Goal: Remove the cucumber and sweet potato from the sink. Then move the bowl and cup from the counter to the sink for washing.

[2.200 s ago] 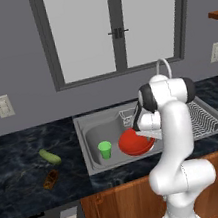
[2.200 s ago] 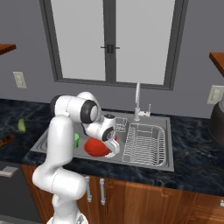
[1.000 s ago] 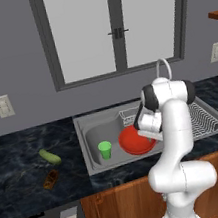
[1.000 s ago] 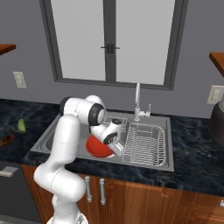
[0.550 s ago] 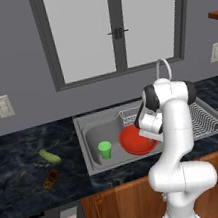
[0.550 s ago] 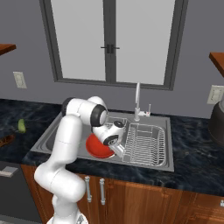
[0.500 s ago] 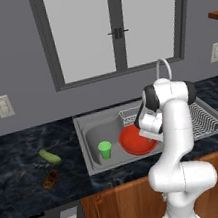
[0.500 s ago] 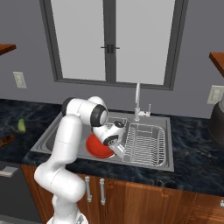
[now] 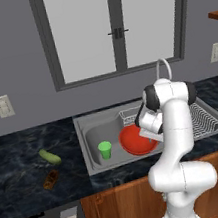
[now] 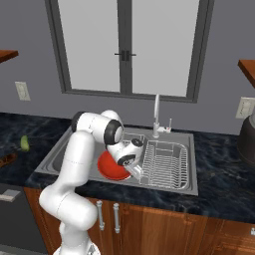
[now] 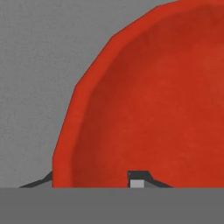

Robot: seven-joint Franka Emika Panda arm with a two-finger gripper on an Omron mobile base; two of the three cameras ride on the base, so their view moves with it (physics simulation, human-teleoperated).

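Down in the sink (image 9: 92,134), the bent arm's hand (image 11: 94,178) straddles the bowl (image 9: 137,140) rim, fingers apart.

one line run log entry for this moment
red round bowl: in steel sink | end effector: straddling bowl rim | green tumbler cup: in sink | light-green cucumber: on counter

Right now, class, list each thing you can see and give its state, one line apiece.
Bowl: in the sink, gripper fingers either side of its rim.
Cup: upright in the sink.
Cucumber: lying on the counter.
Sweet potato: lying on the counter.
Gripper: astride the bowl's rim.
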